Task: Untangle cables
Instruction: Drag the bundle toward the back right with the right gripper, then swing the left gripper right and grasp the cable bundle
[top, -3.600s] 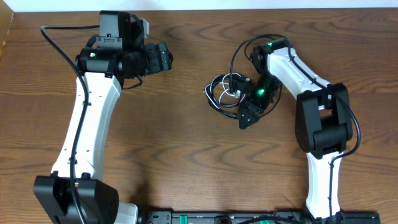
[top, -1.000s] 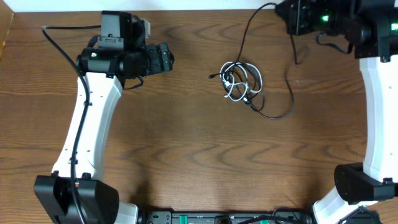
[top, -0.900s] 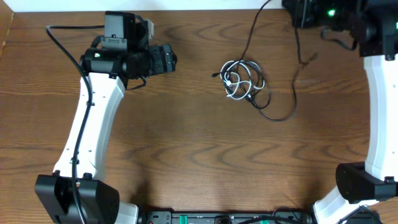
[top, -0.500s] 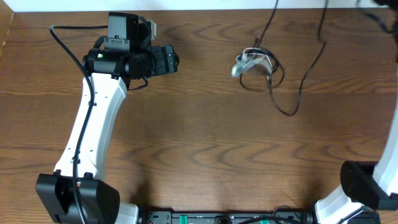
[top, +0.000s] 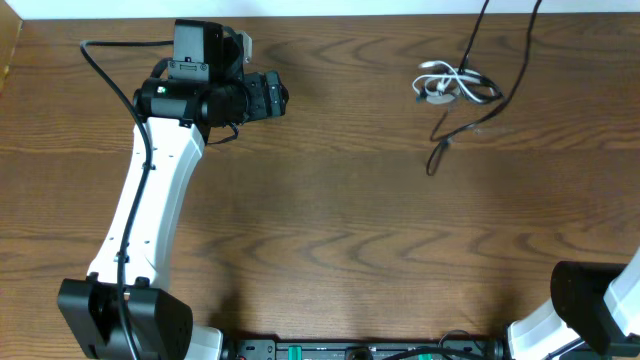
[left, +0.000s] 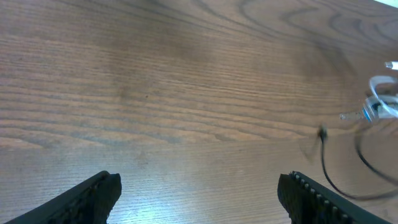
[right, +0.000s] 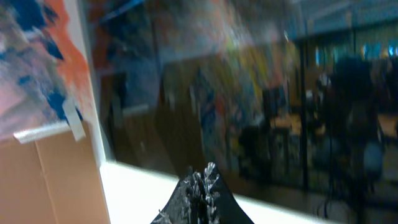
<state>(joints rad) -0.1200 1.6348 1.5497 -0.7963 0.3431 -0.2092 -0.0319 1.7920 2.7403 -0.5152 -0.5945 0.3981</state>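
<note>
The left end effector (top: 280, 97) hovers over the counter (top: 330, 220), released, with its fingers (left: 93, 194) spread wide. Well to its right is the tangled white cable (top: 443, 84), and black cables (top: 434, 160) rise from it past the top edge. The right end effector (right: 200, 186) looks clenched; what it pinches is blurred.

Your worktop (top: 330, 250) is dark brown wood with wavy grain, evenly lit, with a pale strip (top: 300, 8) along its far edge. Your right wrist view is blurred: an orange-and-blue picture (right: 37, 56), a brown board (right: 43, 180) and dark glass (right: 249, 93).
</note>
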